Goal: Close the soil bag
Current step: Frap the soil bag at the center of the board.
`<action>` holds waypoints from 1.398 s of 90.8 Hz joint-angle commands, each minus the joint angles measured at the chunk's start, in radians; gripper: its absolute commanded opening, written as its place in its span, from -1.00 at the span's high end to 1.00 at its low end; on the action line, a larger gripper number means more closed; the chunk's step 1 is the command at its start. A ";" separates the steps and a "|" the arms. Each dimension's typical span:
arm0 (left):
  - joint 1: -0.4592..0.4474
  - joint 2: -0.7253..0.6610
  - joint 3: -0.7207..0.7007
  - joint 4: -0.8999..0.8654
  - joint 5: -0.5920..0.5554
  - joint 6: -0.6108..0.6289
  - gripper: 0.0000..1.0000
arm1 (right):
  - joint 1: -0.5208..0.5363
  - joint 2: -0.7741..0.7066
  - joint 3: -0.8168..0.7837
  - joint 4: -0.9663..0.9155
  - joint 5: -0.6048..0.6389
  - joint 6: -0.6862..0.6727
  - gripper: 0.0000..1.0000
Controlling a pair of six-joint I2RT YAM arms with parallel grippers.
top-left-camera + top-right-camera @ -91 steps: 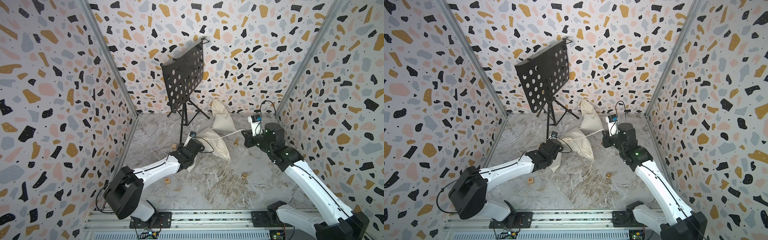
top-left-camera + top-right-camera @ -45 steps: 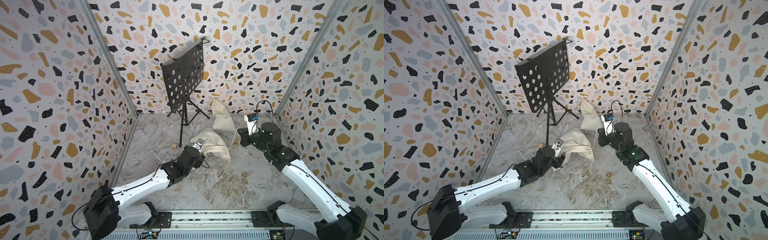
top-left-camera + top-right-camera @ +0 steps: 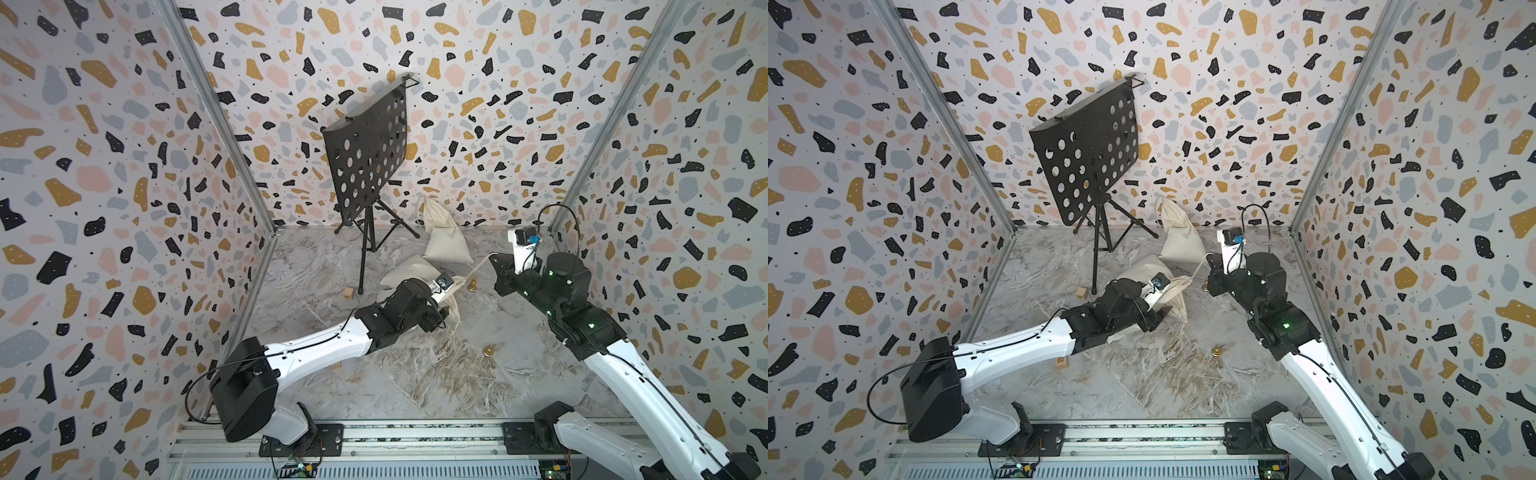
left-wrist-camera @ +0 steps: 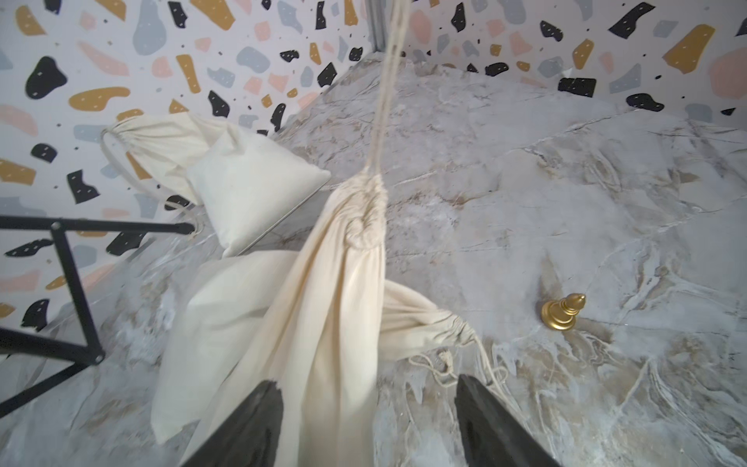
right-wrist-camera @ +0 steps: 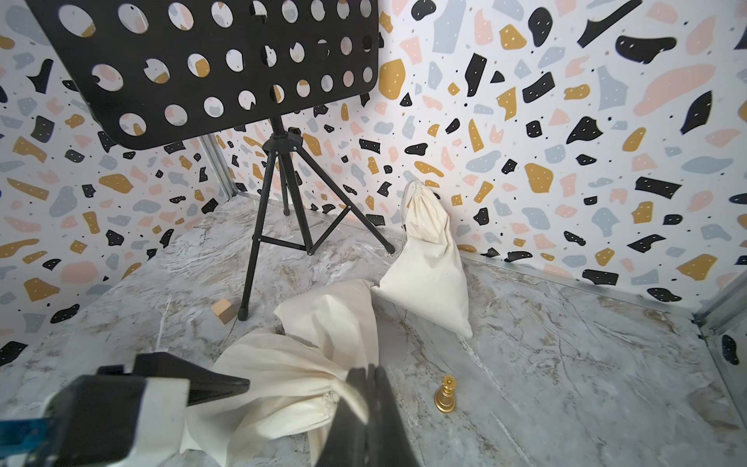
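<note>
The soil bag [image 4: 323, 303] is a cream cloth drawstring sack lying mid-floor, seen in both top views [image 3: 452, 291] [image 3: 1173, 291]. Its neck [image 4: 364, 210] is bunched tight. A taut drawstring [image 4: 382, 101] [image 3: 476, 270] runs from the neck to my right gripper [image 5: 368, 374] [image 3: 494, 262], which is shut on it. My left gripper [image 4: 368, 382] [image 3: 442, 311] is open and straddles the sack's body below the neck. One finger [image 4: 250, 424] rests against the cloth, and the other finger [image 4: 493, 424] stands apart over bare floor.
A black music stand [image 3: 365, 162] rises just behind the bags. A closed cream bag [image 3: 444, 245] leans on the back wall, another [image 3: 409, 270] lies beside the soil bag. Two gold pawns [image 3: 473, 284] [image 3: 488, 351] and a wooden cube [image 3: 348, 294] sit on the marble floor.
The left arm has swung round, and its gripper has slid right along the sack with the jaws now wider apart. The right gripper has stayed shut on the drawstring, nearly in place.
</note>
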 commanded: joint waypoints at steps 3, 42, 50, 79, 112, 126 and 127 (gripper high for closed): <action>-0.002 0.073 0.089 0.070 0.056 0.035 -0.42 | 0.004 -0.051 0.002 0.001 0.047 -0.016 1.00; 0.005 0.236 0.268 0.143 0.003 0.094 -0.35 | 0.004 -0.100 0.005 -0.022 0.075 -0.038 1.00; 0.007 0.225 0.267 0.123 0.000 0.103 -0.32 | 0.004 -0.103 0.003 -0.023 0.076 -0.042 1.00; 0.007 0.036 -0.008 0.268 0.041 0.109 -0.40 | 0.005 -0.085 0.003 -0.008 0.062 -0.048 1.00; 0.086 0.225 0.265 0.190 0.176 0.090 -0.50 | 0.003 -0.102 0.014 -0.019 0.047 -0.049 1.00; 0.096 0.295 0.370 0.130 0.250 0.112 -0.40 | 0.004 -0.104 0.015 -0.020 0.049 -0.051 1.00; 0.096 0.300 0.376 0.124 0.253 0.114 -0.38 | 0.004 -0.102 0.015 -0.020 0.049 -0.052 1.00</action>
